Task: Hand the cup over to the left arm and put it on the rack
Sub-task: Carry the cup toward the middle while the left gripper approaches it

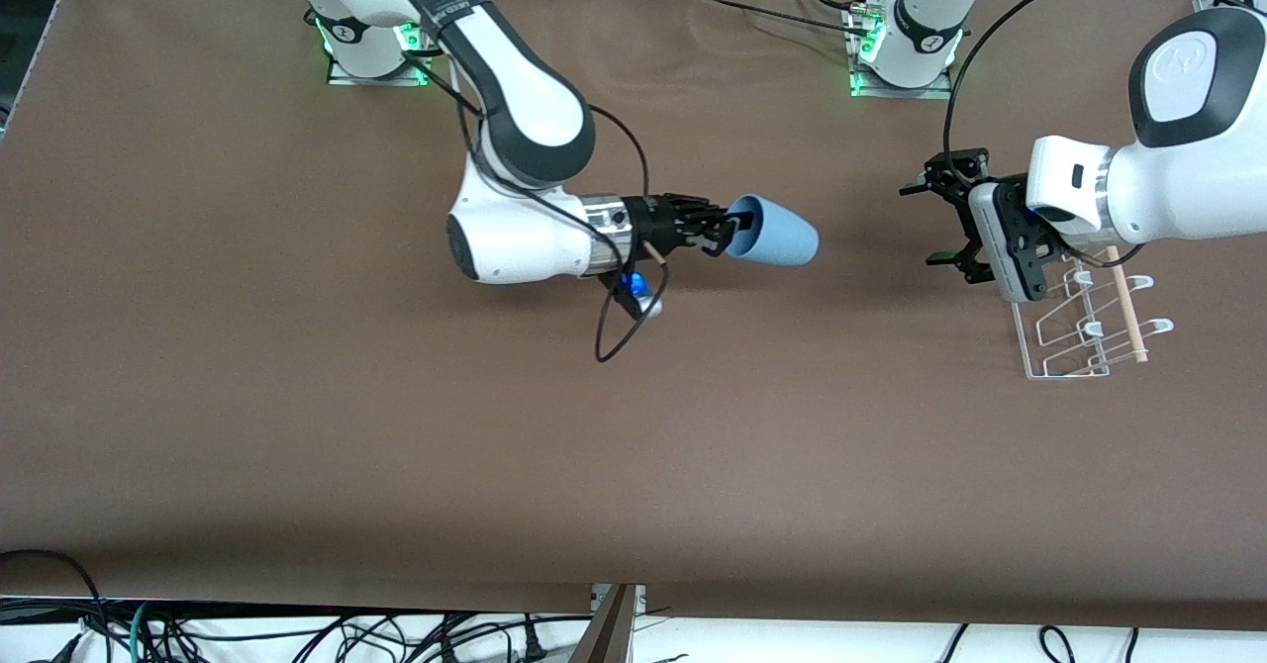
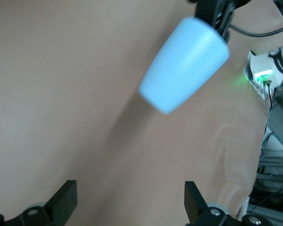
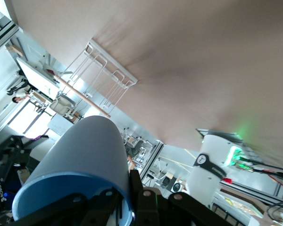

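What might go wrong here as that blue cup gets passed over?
The right gripper pinches only the cup's rim, holding it sideways in the air, so a nudge could tip or drop it. The open left gripper must close on the tapered base, which may slip. The rack sits close under the left arm.

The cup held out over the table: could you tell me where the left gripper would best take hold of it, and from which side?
Probably the tapered body near the closed base. The cup lies sideways, base toward the open left gripper, and the right gripper already pinches its rim. Come straight in from the rack end, fingers straddling the narrow end.
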### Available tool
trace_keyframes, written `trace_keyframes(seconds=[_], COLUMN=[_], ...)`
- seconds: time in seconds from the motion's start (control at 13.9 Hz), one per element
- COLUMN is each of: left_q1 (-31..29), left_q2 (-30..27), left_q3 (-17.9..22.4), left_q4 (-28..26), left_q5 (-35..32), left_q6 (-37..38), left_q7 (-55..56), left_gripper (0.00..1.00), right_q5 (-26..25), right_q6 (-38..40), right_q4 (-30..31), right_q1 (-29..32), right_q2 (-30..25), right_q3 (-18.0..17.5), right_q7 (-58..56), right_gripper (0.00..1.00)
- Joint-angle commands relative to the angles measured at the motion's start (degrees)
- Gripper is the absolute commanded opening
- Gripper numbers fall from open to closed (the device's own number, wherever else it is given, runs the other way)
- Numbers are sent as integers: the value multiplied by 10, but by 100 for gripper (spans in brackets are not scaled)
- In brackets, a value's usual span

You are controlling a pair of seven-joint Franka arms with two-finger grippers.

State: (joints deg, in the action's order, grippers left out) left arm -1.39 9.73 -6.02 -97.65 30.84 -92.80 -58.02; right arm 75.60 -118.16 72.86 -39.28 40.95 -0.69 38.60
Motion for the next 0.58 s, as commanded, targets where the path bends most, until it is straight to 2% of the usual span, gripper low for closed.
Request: trace_keyframes(seconds=[0.0, 0.22, 0.5], left_q1=[4, 16, 18], left_q2=[14, 17, 16], left_q3=[-7, -9, -34], left_q4=[5, -5, -11], left_q5=[26, 26, 38], left_q6=[-16, -27, -47], left_q7=[-120, -207, -249], left_gripper=[100, 100, 100], right_q5=[14, 15, 15], right_q6=[-15, -18, -18], right_q4=[-48, -54, -58], right_q1=[-16, -26, -33], right_q2=[25, 25, 25], right_q3=[5, 5, 5], right_q7=[24, 35, 48], right_gripper=[0, 0, 0])
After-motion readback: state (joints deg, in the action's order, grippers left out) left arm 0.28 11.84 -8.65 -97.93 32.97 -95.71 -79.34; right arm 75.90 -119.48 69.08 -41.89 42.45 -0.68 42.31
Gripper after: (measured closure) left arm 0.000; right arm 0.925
